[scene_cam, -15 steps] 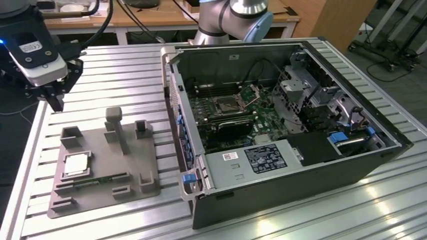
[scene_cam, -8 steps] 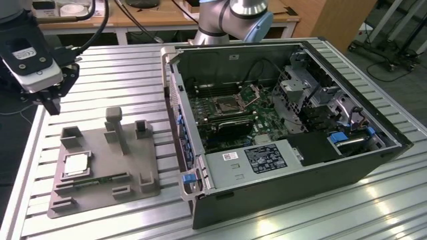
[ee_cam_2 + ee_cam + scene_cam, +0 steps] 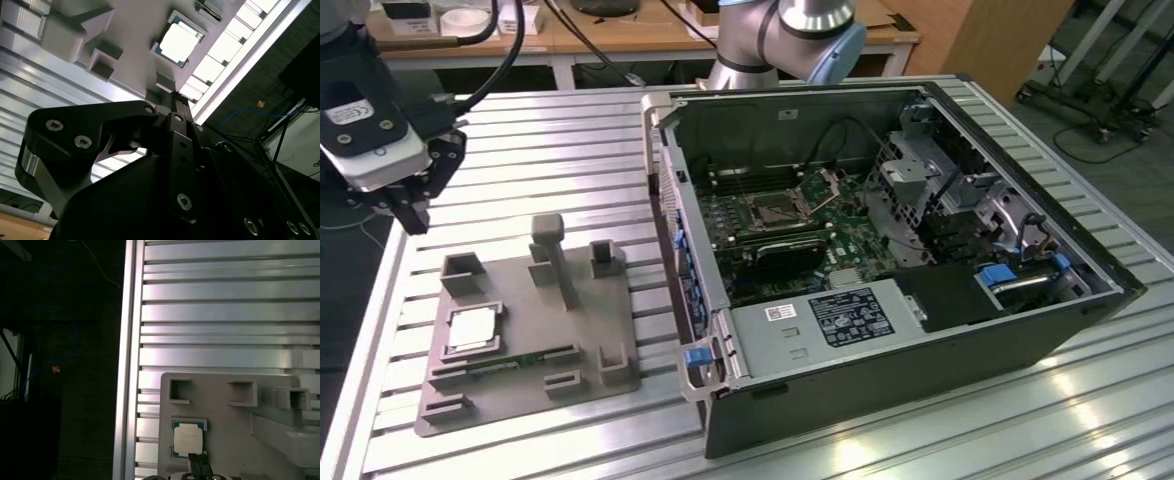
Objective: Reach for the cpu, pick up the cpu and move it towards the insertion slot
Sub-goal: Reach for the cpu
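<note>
silvery cpu [image 3: 188, 439] in tray [image 3: 230, 445], closed fingers [image 3: 195, 465] apart; insertion slot [image 3: 770, 210] in exterior view

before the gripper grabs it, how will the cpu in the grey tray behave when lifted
The cpu looks thin and flat with a metal top, so probably stiff and light. Its shiny top may be slippery. It sits in a recess of the grey tray, so it likely won't slide if nudged.
</note>
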Controlling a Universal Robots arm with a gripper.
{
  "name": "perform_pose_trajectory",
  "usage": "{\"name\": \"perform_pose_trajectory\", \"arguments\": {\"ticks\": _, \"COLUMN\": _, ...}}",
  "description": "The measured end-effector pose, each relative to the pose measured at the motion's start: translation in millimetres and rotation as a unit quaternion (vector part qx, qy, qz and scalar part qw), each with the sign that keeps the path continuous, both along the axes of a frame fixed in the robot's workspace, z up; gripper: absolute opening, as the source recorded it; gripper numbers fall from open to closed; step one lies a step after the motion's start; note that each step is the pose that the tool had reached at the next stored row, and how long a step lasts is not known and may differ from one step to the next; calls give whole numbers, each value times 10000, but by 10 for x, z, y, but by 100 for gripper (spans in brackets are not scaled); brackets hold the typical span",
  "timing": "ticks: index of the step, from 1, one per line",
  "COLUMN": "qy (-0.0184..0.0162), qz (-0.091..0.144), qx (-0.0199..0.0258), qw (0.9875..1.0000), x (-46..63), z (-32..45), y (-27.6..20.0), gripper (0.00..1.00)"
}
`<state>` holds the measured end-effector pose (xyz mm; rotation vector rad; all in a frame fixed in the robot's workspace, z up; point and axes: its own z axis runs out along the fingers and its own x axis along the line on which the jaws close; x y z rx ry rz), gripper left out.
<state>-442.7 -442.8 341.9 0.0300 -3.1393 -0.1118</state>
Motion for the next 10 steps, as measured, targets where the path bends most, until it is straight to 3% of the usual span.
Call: {"name": "perform_pose_trajectory", "arguments": {"ticks": 10, "qy": 0, "qz": 0, "qx": 0, "qw": 10000, "x": -21, "z": -3, "y": -5, "gripper": 11}}
